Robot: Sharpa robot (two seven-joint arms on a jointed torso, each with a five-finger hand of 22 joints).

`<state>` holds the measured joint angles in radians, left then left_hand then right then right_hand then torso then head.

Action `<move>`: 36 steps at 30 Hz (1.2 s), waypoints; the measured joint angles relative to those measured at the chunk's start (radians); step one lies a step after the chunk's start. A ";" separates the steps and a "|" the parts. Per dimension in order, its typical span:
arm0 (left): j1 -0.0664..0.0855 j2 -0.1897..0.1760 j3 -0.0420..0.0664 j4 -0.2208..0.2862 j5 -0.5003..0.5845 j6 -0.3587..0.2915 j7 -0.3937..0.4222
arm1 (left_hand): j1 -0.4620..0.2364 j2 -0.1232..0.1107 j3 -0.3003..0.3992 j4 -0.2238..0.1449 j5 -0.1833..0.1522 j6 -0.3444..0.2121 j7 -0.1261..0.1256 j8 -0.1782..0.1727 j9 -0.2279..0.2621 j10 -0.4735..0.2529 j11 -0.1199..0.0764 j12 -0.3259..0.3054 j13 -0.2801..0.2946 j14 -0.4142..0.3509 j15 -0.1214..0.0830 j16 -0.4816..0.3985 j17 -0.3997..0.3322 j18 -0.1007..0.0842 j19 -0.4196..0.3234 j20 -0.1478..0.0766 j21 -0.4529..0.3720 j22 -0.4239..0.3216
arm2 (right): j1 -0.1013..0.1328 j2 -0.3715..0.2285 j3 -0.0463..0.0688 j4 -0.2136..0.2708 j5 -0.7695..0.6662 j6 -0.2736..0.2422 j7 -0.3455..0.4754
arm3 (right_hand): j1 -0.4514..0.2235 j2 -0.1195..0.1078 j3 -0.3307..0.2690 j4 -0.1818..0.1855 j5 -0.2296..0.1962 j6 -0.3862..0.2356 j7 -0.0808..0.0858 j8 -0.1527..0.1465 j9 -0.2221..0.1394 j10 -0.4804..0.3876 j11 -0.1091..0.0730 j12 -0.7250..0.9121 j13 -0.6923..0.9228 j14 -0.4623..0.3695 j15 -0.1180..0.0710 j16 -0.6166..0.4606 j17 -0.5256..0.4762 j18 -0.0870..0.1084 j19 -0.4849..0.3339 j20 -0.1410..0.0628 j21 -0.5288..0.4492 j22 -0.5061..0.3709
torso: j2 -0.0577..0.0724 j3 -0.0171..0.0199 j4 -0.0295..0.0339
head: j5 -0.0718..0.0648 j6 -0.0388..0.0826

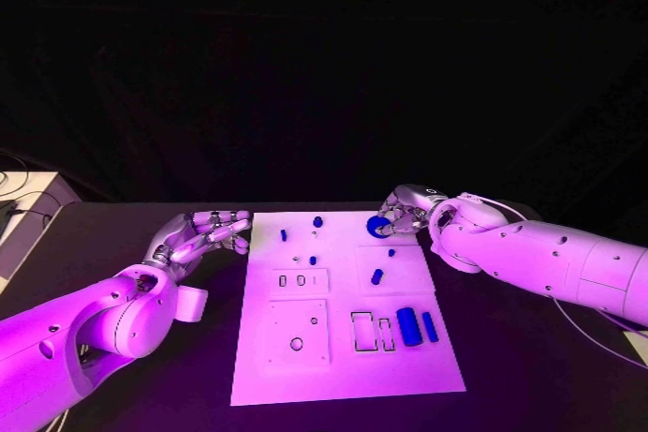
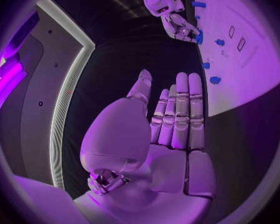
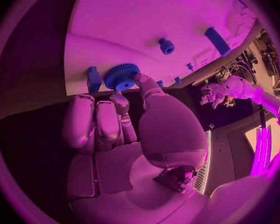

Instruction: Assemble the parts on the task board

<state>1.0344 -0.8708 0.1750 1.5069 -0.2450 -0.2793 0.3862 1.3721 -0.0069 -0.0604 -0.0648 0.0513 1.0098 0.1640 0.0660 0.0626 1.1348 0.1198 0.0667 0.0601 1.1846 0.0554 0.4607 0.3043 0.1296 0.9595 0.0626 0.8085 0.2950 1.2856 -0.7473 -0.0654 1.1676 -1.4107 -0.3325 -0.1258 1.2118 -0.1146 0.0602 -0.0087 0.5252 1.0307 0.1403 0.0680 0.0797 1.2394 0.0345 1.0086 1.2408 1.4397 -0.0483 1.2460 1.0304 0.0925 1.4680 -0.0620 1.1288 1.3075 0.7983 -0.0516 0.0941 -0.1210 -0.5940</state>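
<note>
Blue gear (image 3: 122, 76), pinched between thumb and a fingertip of the right hand (image 1: 405, 212) at the far right edge of the task board (image 1: 338, 357); remaining fingers curled beside it. Left hand (image 1: 202, 235), off the board's left edge, flat, fingers straight and together, holding nothing. Blue cylinder (image 1: 408, 326) lies nearer the robot.

Bare black table (image 1: 135, 235) surrounds the left hand (image 1: 202, 233), which lies just beside the task board (image 1: 345, 366). Ahead of the right hand (image 1: 405, 212), small blue parts (image 1: 314, 260) stand scattered; a blue gear (image 1: 379, 226) sits at its fingertips.
</note>
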 measured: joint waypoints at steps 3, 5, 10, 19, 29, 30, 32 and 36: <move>0.000 0.000 0.000 -0.001 0.000 0.000 0.000 | 0.000 0.000 0.000 0.000 0.000 0.000 0.000 0.000 0.000 0.000 0.000 0.000 0.000 0.000 0.000 0.000 0.000 0.000 0.000 0.000 0.000 0.000 | 0.000 0.001 0.000 0.000 0.000 0.003 -0.001 | 0.000 0.000 0.005 -0.005 0.014 -0.001 0.001 0.000 0.000 -0.004 -0.004 -0.006 -0.003 0.000 0.000 0.000 0.001 0.000 0.000 0.000 0.000 0.000 | 0.000 -0.0002 -0.0001 | 0.000 0.000; 0.000 0.000 0.000 -0.002 0.000 0.000 0.000 | 0.000 0.000 0.000 0.000 0.000 0.000 0.000 0.000 0.000 0.000 0.000 0.000 0.000 0.000 0.000 0.000 0.000 0.000 0.000 0.000 0.000 0.000 | 0.001 0.001 0.000 -0.001 0.000 0.004 -0.001 | 0.000 0.000 0.007 -0.007 0.019 -0.002 0.001 0.000 0.000 -0.005 -0.002 -0.006 -0.004 0.000 0.000 0.000 0.002 -0.001 0.000 0.000 0.000 0.000 | 0.000 -0.0006 -0.0002 | 0.000 0.000; 0.000 0.000 0.000 -0.004 0.000 0.000 0.000 | 0.000 0.000 0.000 0.000 0.000 0.000 0.000 0.000 0.000 0.000 0.000 0.000 0.000 0.000 0.000 0.000 0.000 0.000 0.000 0.000 0.000 0.000 | 0.001 0.001 0.000 -0.001 0.000 0.008 -0.001 | -0.008 0.008 0.012 -0.022 0.031 -0.006 0.003 -0.001 0.000 -0.005 -0.002 -0.006 -0.007 0.000 0.000 0.000 0.006 -0.001 0.000 0.000 0.004 0.000 | 0.000 -0.0006 -0.0003 | -0.001 0.001; 0.000 0.000 0.000 -0.004 0.000 0.000 0.000 | 0.000 0.000 0.000 0.000 0.000 0.000 0.000 0.000 0.000 0.000 0.000 0.000 0.000 0.000 0.000 0.000 -0.001 0.000 0.000 0.000 0.000 0.000 | 0.001 0.003 0.001 -0.001 0.000 0.013 -0.001 | -0.008 0.017 0.041 -0.061 0.034 0.001 0.000 -0.003 0.001 -0.011 -0.004 -0.006 -0.010 0.000 0.000 0.000 0.013 -0.002 0.000 0.000 0.009 0.000 | 0.000 -0.0006 -0.0004 | -0.001 0.000; 0.000 -0.002 0.000 -0.002 0.000 0.001 0.000 | 0.000 0.000 0.000 0.000 0.000 0.000 0.000 0.000 0.000 0.000 0.000 0.000 0.000 0.000 0.000 0.004 -0.003 0.000 0.000 0.000 0.000 -0.004 | 0.002 0.003 0.002 0.011 0.002 -0.001 0.006 | 0.001 0.040 0.087 -0.095 -0.017 0.045 -0.026 0.003 0.001 0.000 -0.013 -0.002 -0.004 0.004 -0.004 0.000 0.020 -0.008 0.000 0.000 0.022 0.001 | 0.000 -0.0006 -0.0004 | -0.001 0.000; 0.000 -0.003 0.000 -0.001 0.000 0.001 0.000 | 0.000 0.000 0.000 0.000 0.000 0.000 0.000 0.000 0.000 0.000 0.000 0.000 0.000 0.000 0.000 0.004 -0.004 0.000 0.000 0.000 0.000 -0.005 | 0.002 0.002 0.001 0.013 0.002 -0.005 0.006 | 0.001 0.040 0.087 -0.095 -0.024 0.047 -0.027 0.003 0.001 0.001 -0.014 -0.002 -0.004 0.004 -0.004 0.000 0.022 -0.008 0.000 0.000 0.024 0.001 | 0.000 -0.0006 -0.0004 | -0.001 0.001; 0.000 -0.006 0.000 0.002 0.000 0.002 0.000 | 0.000 0.000 0.000 0.000 0.000 0.000 0.000 0.000 0.000 0.000 0.000 0.000 0.000 -0.002 0.002 0.004 -0.007 0.000 0.000 0.000 0.000 -0.007 | 0.001 0.002 0.000 0.018 0.002 -0.015 0.007 | 0.002 0.041 0.088 -0.096 -0.040 0.049 -0.026 0.003 0.001 0.002 -0.014 -0.002 -0.004 0.004 -0.004 0.000 0.025 -0.008 0.000 0.000 0.027 0.001 | 0.000 -0.0005 -0.0001 | -0.002 0.001; 0.000 -0.015 0.004 0.011 0.001 0.007 0.001 | 0.000 0.000 0.000 0.000 0.000 0.000 0.000 0.000 0.000 0.000 0.000 0.000 0.000 -0.002 0.002 -0.014 -0.016 0.000 0.000 0.000 -0.008 -0.016 | -0.002 0.000 -0.001 0.031 0.002 -0.034 0.010 | 0.002 0.041 0.088 -0.097 -0.043 0.050 -0.026 0.003 0.014 0.002 -0.014 -0.002 -0.003 0.004 -0.004 0.000 0.025 -0.008 0.000 0.000 0.027 0.000 | 0.000 -0.0010 0.0002 | -0.002 0.000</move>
<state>1.0339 -0.8862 0.1795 1.5180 -0.2435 -0.2723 0.3868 1.3722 -0.0069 -0.0604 -0.0648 0.0513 1.0098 0.1640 0.0660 0.0626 1.1349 0.1197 0.0667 0.0601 1.1825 0.0576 0.4469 0.2882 0.1296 0.9595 0.0626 0.8002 0.2791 1.2836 -0.7473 -0.0669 1.1982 -1.4085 -0.3665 -0.1157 1.2135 -0.0736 0.1482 -0.1052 0.4817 1.0803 0.1141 0.0714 0.0940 1.2414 0.0200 1.0068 1.2382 1.4437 -0.0519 1.2460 1.0558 0.0844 1.4679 -0.0620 1.1557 1.3080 0.7983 -0.0525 0.0942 -0.1232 -0.5936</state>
